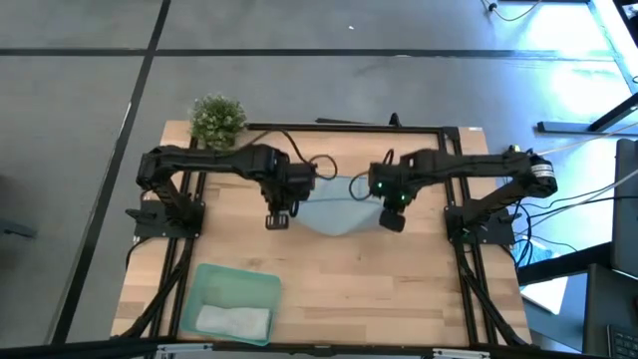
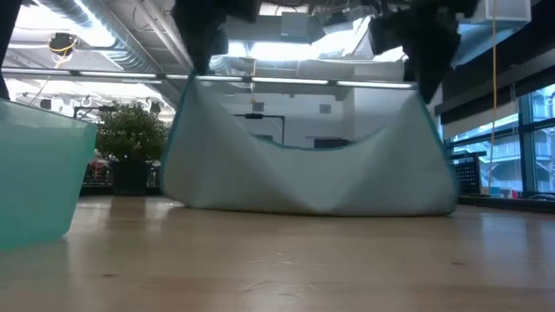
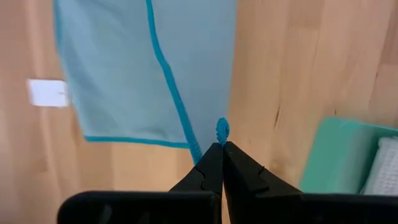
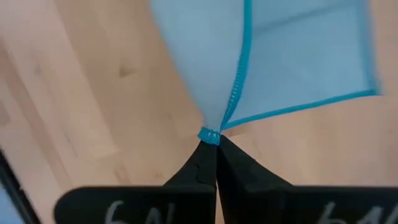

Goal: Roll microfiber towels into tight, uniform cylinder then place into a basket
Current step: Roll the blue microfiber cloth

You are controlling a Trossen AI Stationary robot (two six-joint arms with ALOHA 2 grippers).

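Observation:
The light blue towel (image 1: pixel 334 212) hangs between my two grippers over the middle of the table; its lower part (image 2: pixel 312 201) rests on the wood. My left gripper (image 1: pixel 280 218) is shut on its left corner, my right gripper (image 1: pixel 392 216) on its right corner. The mint-green basket (image 1: pixel 211 282) stands at the near left and holds the pale grey towel (image 1: pixel 233 321), rolled. My left gripper pinches the towel's stitched corner (image 3: pixel 222 130) between its two fingertips, from above, pointing down. The towel hangs below, sagging toward the other corner. My right gripper pinches the other stitched corner (image 4: pixel 209 135) between its fingertips, from above. The cloth hangs slack below it, its lower part on the table.
A small potted plant (image 1: pixel 216 118) stands at the far left corner. A white tag (image 3: pixel 47 93) lies on the wood by the towel. The basket's wall (image 2: pixel 35 178) stands at the low view's left. Bare wood lies at the near right (image 1: pixel 419 289).

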